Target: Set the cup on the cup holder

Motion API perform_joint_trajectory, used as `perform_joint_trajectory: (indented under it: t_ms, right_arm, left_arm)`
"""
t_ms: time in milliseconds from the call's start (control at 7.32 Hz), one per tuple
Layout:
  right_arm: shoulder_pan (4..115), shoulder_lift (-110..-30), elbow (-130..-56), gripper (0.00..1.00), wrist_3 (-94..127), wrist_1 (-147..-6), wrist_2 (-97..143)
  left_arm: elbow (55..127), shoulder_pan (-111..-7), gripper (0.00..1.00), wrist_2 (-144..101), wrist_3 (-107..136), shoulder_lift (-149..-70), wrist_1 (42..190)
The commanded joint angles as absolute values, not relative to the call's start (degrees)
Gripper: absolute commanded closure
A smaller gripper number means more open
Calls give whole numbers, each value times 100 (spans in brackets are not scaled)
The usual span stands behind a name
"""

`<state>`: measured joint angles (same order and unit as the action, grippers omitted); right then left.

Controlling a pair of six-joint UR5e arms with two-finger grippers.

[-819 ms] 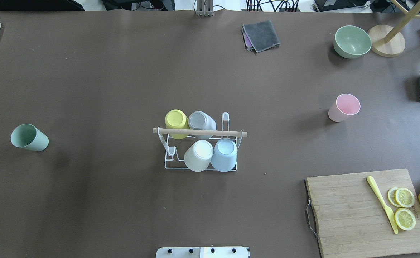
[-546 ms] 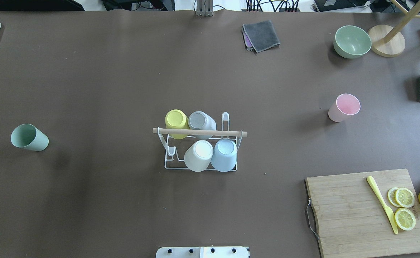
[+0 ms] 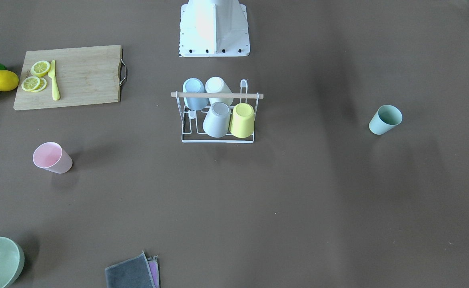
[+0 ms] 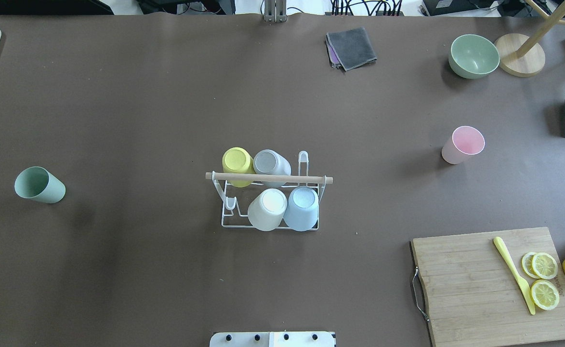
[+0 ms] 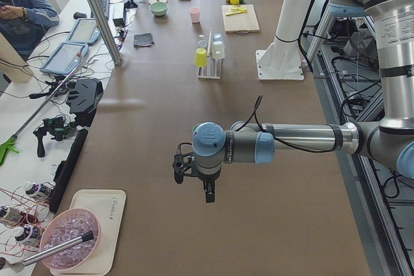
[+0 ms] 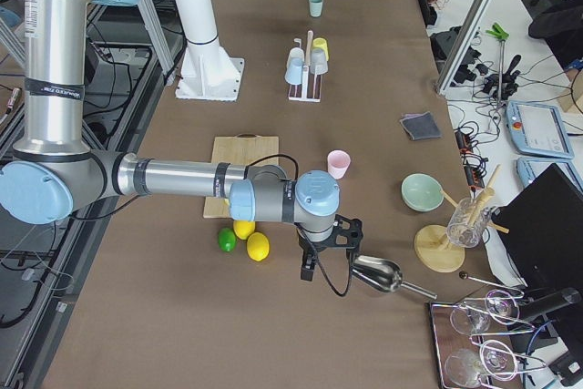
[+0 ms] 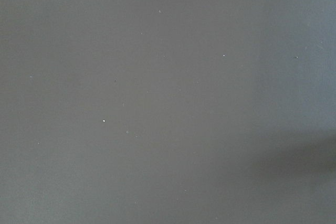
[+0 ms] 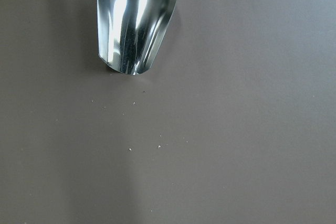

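Showing the opening of a reach, with neither arm yet at a cup. The cup holder (image 4: 269, 178) stands mid-table before the robot's base and carries four inverted cups: yellow (image 4: 237, 161), grey (image 4: 270, 163), white (image 4: 269, 206) and blue (image 4: 303, 205). Two prongs are bare, one at the holder's far right corner (image 4: 303, 160) and one at its near left corner (image 4: 230, 204). The green cup (image 4: 40, 184) stands mouth-up well apart from the holder on the robot's left. The pink cup (image 4: 463, 144) stands mouth-up well apart on the right and somewhat farther back. The left gripper (image 5: 206, 189) hangs over bare table beyond the green cup, away from the holder. The right gripper (image 6: 314, 261) hangs past the pink cup, near a metal scoop (image 8: 135, 22). How wide either set of fingers stands cannot be told. A sound approach would probably be to pinch the nearer cup across its wall, turn it mouth-down, and lower it along a bare prong. It should come in from the holder's outer side, so that the wooden rod and the neighbouring cups are cleared.
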<state>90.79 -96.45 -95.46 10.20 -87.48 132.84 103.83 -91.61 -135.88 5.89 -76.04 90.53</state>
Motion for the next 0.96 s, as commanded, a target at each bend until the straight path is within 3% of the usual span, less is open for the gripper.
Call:
perform_joint_trajectory:
  t_ms: [0,819]
  right_arm:
    - [9079,-9642,-9545,0,1037,-8754,13280]
    - [9079,-9650,-9518,0,993,-8745,13289]
  left_arm:
    - [10354,-9149,2,-13588,589,-7603,9061]
    - [10213,-9149,2,-13597,598,-7594,9044]
